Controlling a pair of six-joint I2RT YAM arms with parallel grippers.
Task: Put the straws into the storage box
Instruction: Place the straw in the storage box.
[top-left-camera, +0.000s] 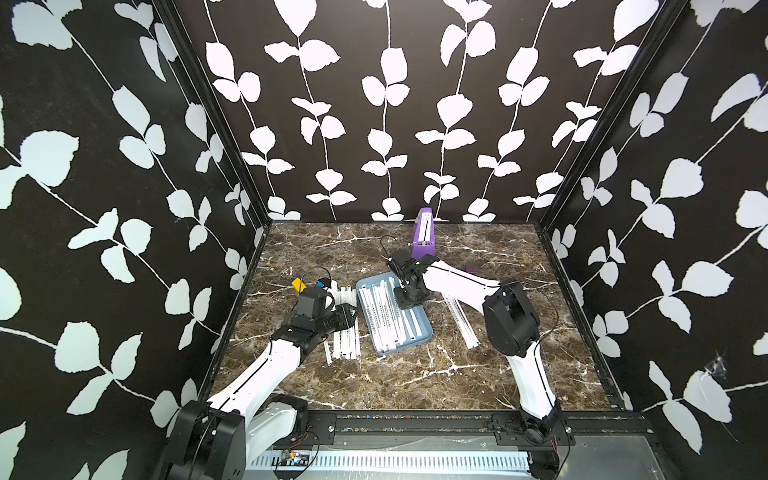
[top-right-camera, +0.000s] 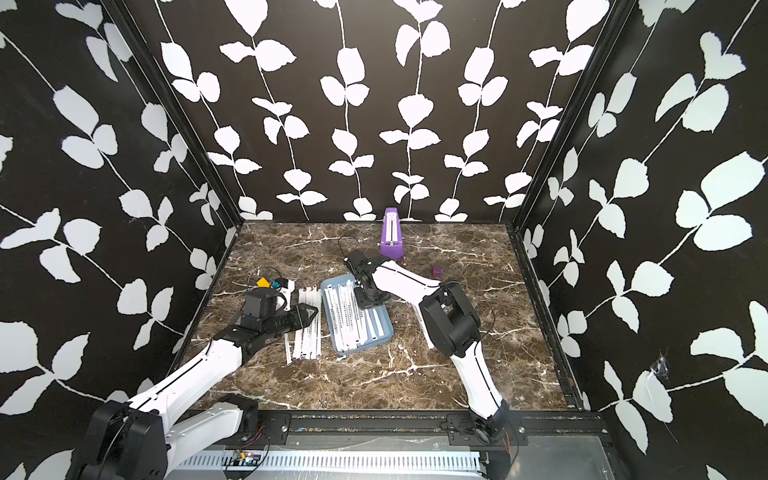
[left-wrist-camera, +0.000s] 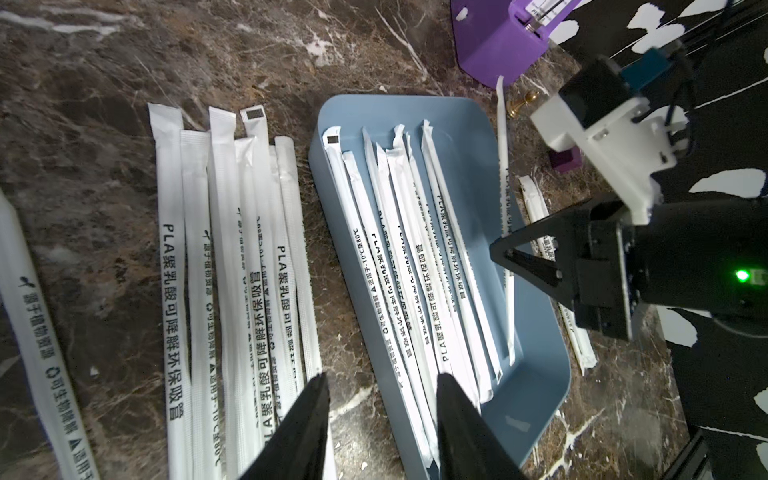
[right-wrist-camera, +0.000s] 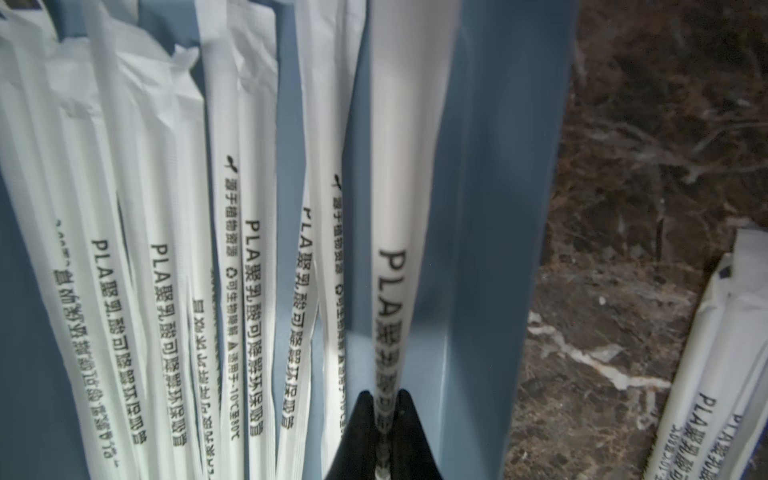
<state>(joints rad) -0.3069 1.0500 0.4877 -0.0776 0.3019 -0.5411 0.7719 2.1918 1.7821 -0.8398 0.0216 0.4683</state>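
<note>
Pinched edge-on in my right gripper (right-wrist-camera: 380, 415) is one straw (right-wrist-camera: 395, 166), held low along the storage box (right-wrist-camera: 498, 208) wall so it can lie parallel to those inside. My left gripper (left-wrist-camera: 384, 399) hangs empty, jaws apart, over the loose straws (left-wrist-camera: 232, 249) just beside the box, placed, I judge, for the next pick.

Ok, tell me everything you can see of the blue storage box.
The storage box is a shallow light-blue tray, plastic-looking, rounded corners, low rim. It lies flat on the marble table, loose straws beside it. Several wrapped straws lie lengthwise inside; the right gripper pinches one more straw over it.
</note>
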